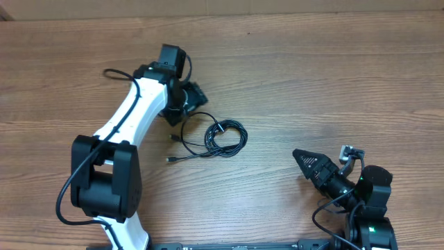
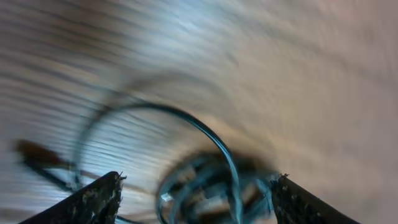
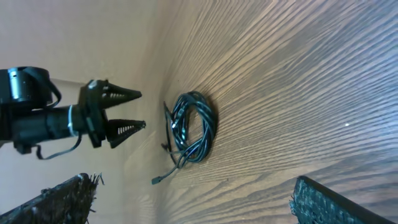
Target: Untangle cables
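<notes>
The cables (image 1: pixel 220 137) lie mid-table as a thin black coil, with a loose loop (image 1: pixel 193 119) running toward the left arm and two small plug ends (image 1: pixel 169 160) at the coil's left. My left gripper (image 1: pixel 191 98) hovers just up and left of the coil. The left wrist view is motion-blurred. In it both fingers (image 2: pixel 93 200) stand wide apart with the coil (image 2: pixel 205 186) below and between them, and nothing is pinched. From the right wrist view the left gripper (image 3: pixel 132 112) shows open jaws beside the cables (image 3: pixel 194 127). My right gripper (image 1: pixel 302 157) is open and empty, well to the right of the coil.
The wooden table (image 1: pixel 333 83) carries nothing else. The left arm's white link (image 1: pixel 128 114) and black base (image 1: pixel 104 180) take up the left front. The right arm's base (image 1: pixel 371 208) stands at the front right corner, near the table's front edge.
</notes>
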Tool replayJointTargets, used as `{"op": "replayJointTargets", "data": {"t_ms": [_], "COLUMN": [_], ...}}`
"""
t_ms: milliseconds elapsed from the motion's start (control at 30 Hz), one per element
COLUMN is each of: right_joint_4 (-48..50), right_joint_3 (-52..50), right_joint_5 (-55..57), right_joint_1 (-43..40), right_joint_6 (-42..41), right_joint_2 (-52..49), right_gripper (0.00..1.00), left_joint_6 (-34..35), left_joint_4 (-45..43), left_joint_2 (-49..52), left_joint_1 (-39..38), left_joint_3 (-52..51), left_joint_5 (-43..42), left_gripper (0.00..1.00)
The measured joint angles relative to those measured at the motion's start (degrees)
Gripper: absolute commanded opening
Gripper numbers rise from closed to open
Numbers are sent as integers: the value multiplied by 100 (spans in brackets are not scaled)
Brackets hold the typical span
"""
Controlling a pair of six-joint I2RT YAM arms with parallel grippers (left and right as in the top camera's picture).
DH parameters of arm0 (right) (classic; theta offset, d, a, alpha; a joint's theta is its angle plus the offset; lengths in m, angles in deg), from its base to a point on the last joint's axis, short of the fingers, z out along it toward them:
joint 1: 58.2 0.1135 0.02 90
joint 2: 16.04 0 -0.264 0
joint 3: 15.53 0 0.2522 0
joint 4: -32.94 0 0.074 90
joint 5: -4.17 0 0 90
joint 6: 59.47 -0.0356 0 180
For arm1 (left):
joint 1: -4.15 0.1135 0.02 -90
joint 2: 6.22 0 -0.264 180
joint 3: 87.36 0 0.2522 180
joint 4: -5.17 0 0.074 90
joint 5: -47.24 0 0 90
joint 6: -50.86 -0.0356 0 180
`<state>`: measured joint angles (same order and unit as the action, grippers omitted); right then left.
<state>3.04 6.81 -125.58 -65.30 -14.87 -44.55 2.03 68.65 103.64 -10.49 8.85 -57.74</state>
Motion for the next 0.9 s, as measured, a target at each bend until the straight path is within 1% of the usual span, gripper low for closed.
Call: {"op": "replayJointTargets", "data": {"t_ms": [33,133,233,333,400,500,600,633,667,700,800,833,900], "right_joint_4": [0,2,2,0,-46,-223,-431,-463,-516,-538,-577,-577,-577], "right_joint_3": [0,0,0,0,0,0,0,0,0,0,0,0,0], "right_joint_5": [55,168,219,254,264,271,273,273,280,289,306,313,315], "right_joint_1": [2,2,2,0,2,2,2,2,2,2,2,2,2], "right_joint_6": [2,2,0,0,2,28,203,249,328,369,466,501,522], "right_joint_2": [0,0,0,0,0,0,0,0,0,0,0,0,0], "right_gripper": [100,99,100,100,100,99,100,100,100,100,100,100,100], "left_joint_6": [-221,-693,-743,-562,-273,413,1213,1342,1617,1882,2830,3250,3823], "left_joint_4": [31,181,407,780,1189,1985,2398,2424,2455,2455,2450,2439,2400], "left_joint_2": [0,0,0,0,0,0,0,0,0,0,0,0,0], "left_joint_1": [-72,-334,-603,-828,-938,-964,-949,-938,-935,-935,-944,-968,-1001], "left_joint_3": [0,0,0,0,0,-2,-2,-2,-2,-2,-2,-11,-76], "left_joint_5": [-116,-334,-389,-177,131,669,953,966,973,970,973,973,977], "left_gripper": [72,75,76,79,80,80,75,76,79,80,79,80,84]}}
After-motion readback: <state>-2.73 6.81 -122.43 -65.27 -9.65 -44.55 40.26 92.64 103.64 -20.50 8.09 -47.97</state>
